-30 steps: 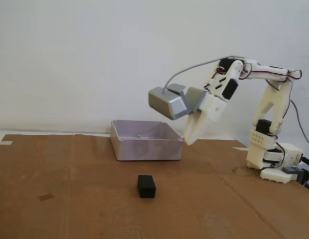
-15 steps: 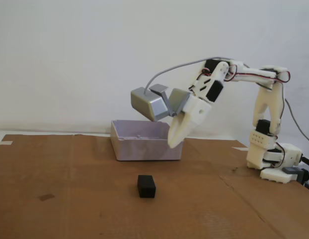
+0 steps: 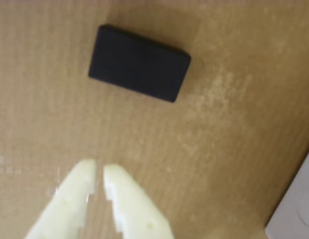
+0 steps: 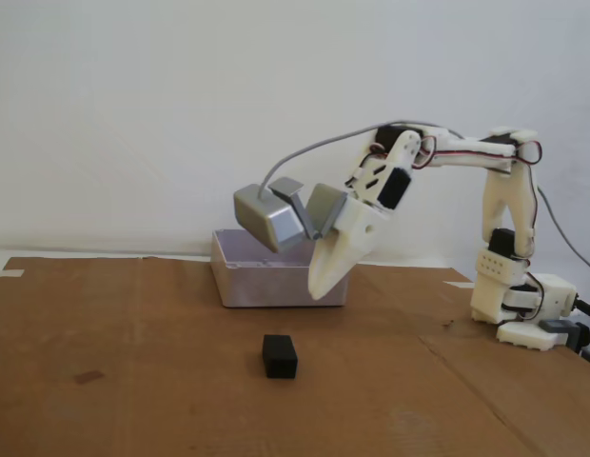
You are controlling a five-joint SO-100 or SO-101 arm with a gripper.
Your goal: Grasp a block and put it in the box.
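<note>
Small matte black oblong block [image 4: 280,355] sits alone on the brown cardboard sheet [image 4: 133,381] covering the counter, in front of the box and apart from it. Wrist view: block [image 3: 139,63] lies ahead of the tips, nothing touching it. Shallow square pale lilac-grey plastic box [image 4: 276,282] stands behind the block near the cardboard's rear edge; only a corner of it [image 3: 296,209] shows at the lower right of the wrist view. White two-finger pincer [image 4: 317,292] hangs in the air in front of the box's right front corner, tips pointing down-left, above and to the right of the block. Pincer [image 3: 98,175] is nearly clenched, just a thin slit between the fingers, empty. Grey boxy camera module [image 4: 266,218] sticks out left of the wrist. White arm base [image 4: 523,309] sits at the right edge of the cardboard.
</note>
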